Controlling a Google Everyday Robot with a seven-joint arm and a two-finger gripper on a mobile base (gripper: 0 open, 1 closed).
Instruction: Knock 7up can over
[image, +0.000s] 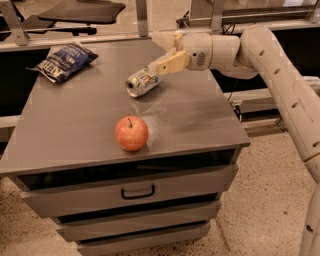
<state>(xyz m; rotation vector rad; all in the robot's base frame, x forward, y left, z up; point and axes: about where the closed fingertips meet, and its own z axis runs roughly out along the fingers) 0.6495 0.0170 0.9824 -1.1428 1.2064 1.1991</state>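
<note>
The 7up can (141, 82), silver-white with green markings, lies on its side on the grey cabinet top (75, 130). Its shiny top faces the front left. My gripper (157, 53) reaches in from the right and hovers just above and behind the can. Its lower tan finger (169, 63) is at the can's rear end, touching or nearly touching it. The jaws stand apart and hold nothing.
A red apple (131, 133) sits near the front edge. A blue crinkly chip bag (63, 61) lies at the back left corner. The cabinet has drawers (137, 191) below. My arm (280, 75) spans the right side. Shelving stands behind.
</note>
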